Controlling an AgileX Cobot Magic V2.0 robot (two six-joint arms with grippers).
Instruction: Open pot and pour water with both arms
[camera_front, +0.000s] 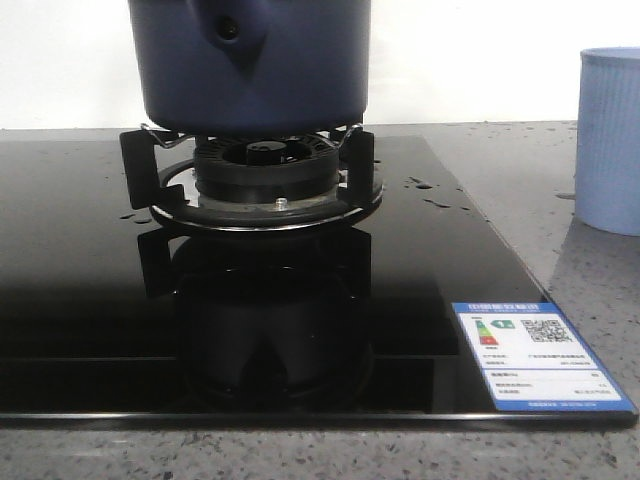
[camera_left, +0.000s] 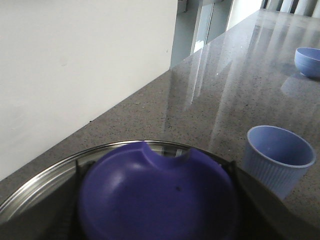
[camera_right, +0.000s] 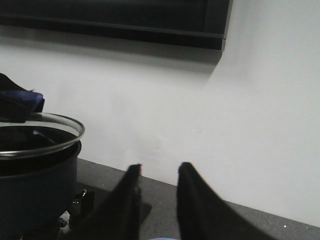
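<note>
The dark navy pot (camera_front: 250, 70) stands on the gas burner (camera_front: 265, 170), its handle mount with a round hole facing me. It also shows in the right wrist view (camera_right: 35, 185), with its glass lid (camera_right: 50, 135) tilted slightly above its rim. In the left wrist view the lid's blue knob (camera_left: 160, 200) fills the lower frame over the steel-rimmed glass (camera_left: 30, 190). The left gripper's own fingers are hidden there. A dark shape sits at the knob (camera_right: 20, 102). My right gripper (camera_right: 159, 170) is open and empty, beside the pot and apart from it.
A pale blue ribbed cup (camera_front: 610, 140) stands on the grey counter right of the black glass hob (camera_front: 80, 250); it also shows in the left wrist view (camera_left: 277, 157). A blue bowl (camera_left: 308, 61) sits farther along the counter. Water drops (camera_front: 420, 185) lie on the hob. A white wall is behind.
</note>
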